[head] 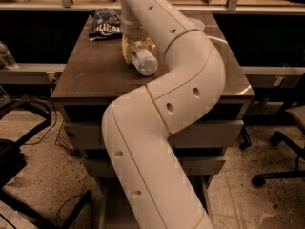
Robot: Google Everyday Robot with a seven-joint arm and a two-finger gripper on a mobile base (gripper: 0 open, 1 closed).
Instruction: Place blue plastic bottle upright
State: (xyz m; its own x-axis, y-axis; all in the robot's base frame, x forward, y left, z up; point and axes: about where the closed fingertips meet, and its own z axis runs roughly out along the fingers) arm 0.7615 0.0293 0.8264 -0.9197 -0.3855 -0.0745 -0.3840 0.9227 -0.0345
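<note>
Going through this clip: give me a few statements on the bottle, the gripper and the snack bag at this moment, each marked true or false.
1. The small clear ribbed plastic bottle stands upright on the dark brown table. False: it lies on its side, one end toward the camera.
2. The gripper is down at the bottle, at the end of the big white arm. True.
3. The blue crinkled snack bag lies on the table behind the bottle, toward the far left corner. True.
4. The bottle rests on top of the snack bag. False: the bottle is on the table top, apart from the bag.
</note>
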